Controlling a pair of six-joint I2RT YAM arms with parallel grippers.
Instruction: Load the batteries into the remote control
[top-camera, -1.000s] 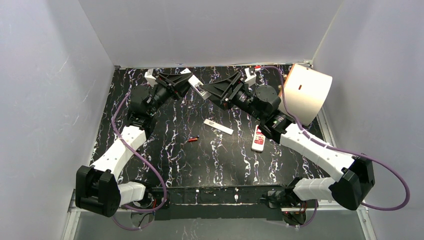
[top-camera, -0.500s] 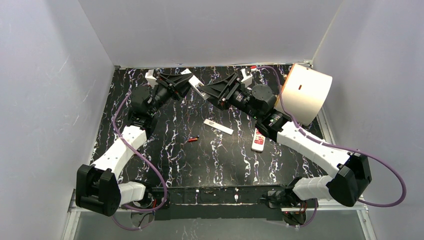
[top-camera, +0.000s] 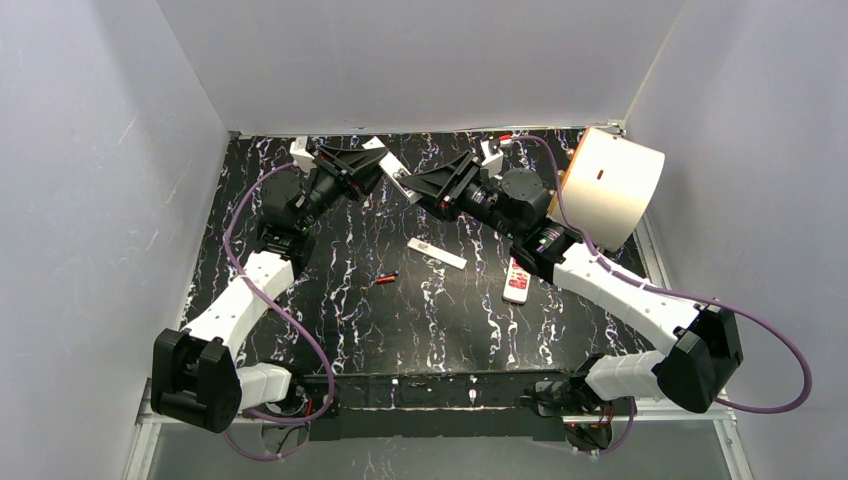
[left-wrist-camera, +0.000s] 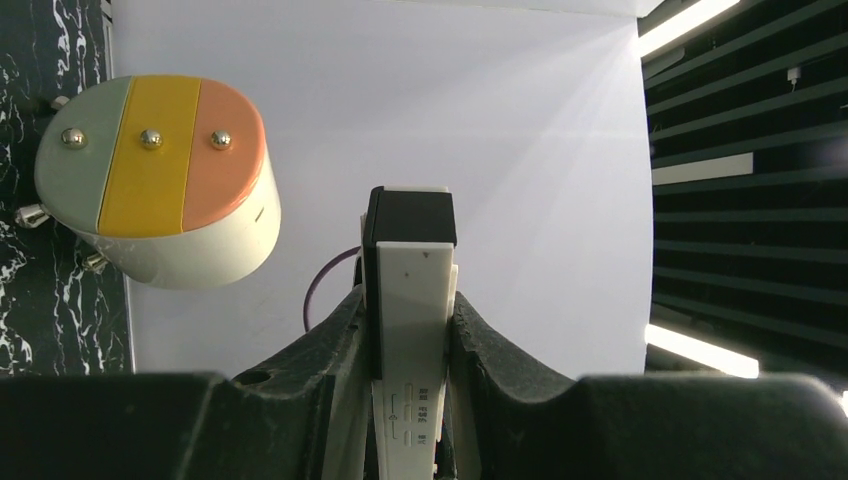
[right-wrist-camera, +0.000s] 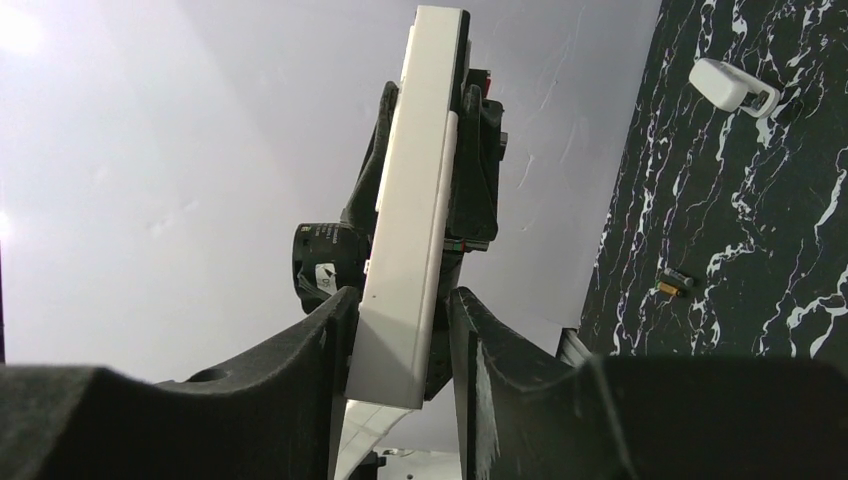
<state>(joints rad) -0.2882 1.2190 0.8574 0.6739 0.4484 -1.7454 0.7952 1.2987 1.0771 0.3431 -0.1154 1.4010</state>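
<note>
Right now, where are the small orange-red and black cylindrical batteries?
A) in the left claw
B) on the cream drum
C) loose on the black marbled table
C: the small orange-red and black batteries lie loose on the black marbled table, nothing gripping them.

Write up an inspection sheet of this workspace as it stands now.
Surface: black white-veined marble tabletop, no spills seen.
Job's things: slim white remote control held up between both arms; two orange-red and black batteries lying mid-table.
Clutter: white remote with red buttons by the right arm; small white oblong piece; large cream drum on its side at the right edge.
Grippers: left gripper clamped on the slim remote; right gripper flanks its other end, contact unclear.
Cables: purple cables loop beside each arm, none on the loose parts.
Surroundings: plain white walls on three sides.
</note>
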